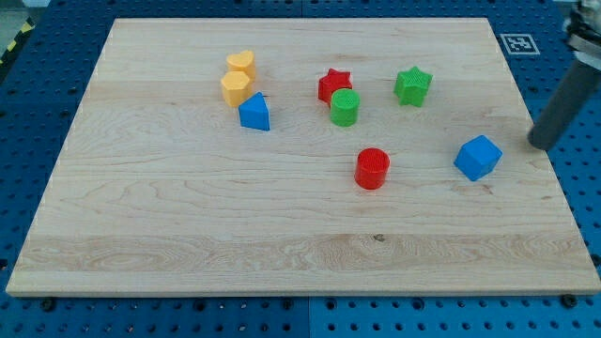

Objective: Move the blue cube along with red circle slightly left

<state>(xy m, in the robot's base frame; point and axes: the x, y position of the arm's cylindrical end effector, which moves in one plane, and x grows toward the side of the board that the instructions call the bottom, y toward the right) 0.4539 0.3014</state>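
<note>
Hovering: my tip sits at the view's right, low on the desk, touching no block.
Fingers: none on this rig, just a plain rod, so nothing opens, nothing shuts, nothing is held.
Nearest block: blue cube, just to the tip's left and a shade lower in the view, with a clear gap between them.
Red circle: the red cylinder stands further left of the cube, well apart from it and nearly level with it.
Line-up: tip, cube and circle run almost in a row from right to left, and that looks handy.
Step in hand: by my reading this is the approach; the tip is behind the cube on its right side and contact is not yet made.
Next move: it calls for a leftward slide, dropping a touch toward the view's bottom to meet the cube's right face squarely.
Follow-through: to carry both, the cube would have to close on the circle and nudge it along, only slightly.
Risk: an off-centre touch may spin the cube past the circle.
Others: green cylinder, red star, green star, another blue block and two yellow blocks sit toward the view's top, out of the path.
</note>
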